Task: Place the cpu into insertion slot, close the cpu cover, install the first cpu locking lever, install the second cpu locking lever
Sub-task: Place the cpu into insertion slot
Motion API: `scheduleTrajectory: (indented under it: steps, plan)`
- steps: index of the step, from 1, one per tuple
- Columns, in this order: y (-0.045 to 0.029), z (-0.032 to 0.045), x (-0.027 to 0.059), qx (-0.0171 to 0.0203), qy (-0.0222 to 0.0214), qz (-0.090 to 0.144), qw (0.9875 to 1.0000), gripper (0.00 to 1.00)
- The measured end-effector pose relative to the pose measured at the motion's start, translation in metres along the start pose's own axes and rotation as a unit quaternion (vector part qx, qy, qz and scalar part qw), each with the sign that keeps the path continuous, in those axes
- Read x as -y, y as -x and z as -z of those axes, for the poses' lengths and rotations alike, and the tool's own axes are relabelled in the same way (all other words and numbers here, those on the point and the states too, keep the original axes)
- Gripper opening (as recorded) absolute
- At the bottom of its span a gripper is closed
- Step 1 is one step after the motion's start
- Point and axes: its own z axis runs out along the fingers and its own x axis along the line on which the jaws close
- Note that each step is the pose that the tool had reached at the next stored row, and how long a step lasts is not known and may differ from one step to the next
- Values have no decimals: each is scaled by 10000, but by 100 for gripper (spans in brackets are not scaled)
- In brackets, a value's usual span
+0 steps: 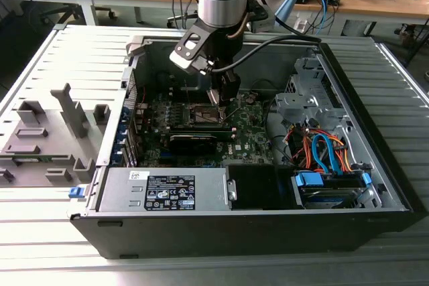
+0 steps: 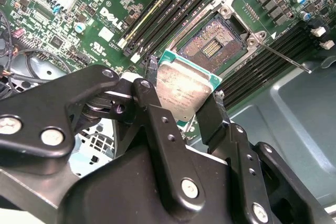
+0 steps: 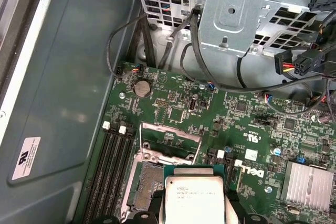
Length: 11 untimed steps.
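Note:
My gripper (image 2: 184, 97) is shut on the cpu (image 2: 185, 88), a pale metal-faced square chip on a green edge, clamped by its two sides between the black fingers (image 2: 152, 77). The chip hangs just above and beside the insertion slot (image 2: 211, 45), whose dark pin field lies bare inside its metal rim. In the first wrist view the cpu (image 3: 197, 195) partly hides the insertion slot (image 3: 147, 182), and the cpu cover (image 3: 170, 139) stands swung open beyond it. A thin locking lever (image 2: 286, 59) sticks out free beside the socket. In the exterior view the gripper (image 1: 224, 97) is low over the motherboard.
Long black memory slots (image 2: 173, 3) flank the socket. A finned heatsink (image 3: 307, 184), a metal drive cage (image 3: 236, 9) with loose black cables (image 3: 157, 40), and the case wall (image 3: 68, 77) surround the board. A black graphics card (image 1: 194, 140) and the power supply (image 1: 167, 191) sit nearby.

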Motion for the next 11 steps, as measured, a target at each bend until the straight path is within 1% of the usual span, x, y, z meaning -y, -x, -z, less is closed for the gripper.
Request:
scheduleTrajectory:
  steps: [11]
  plan:
    - [0, 0, 0, 4, 0, -47, 10000, 54]
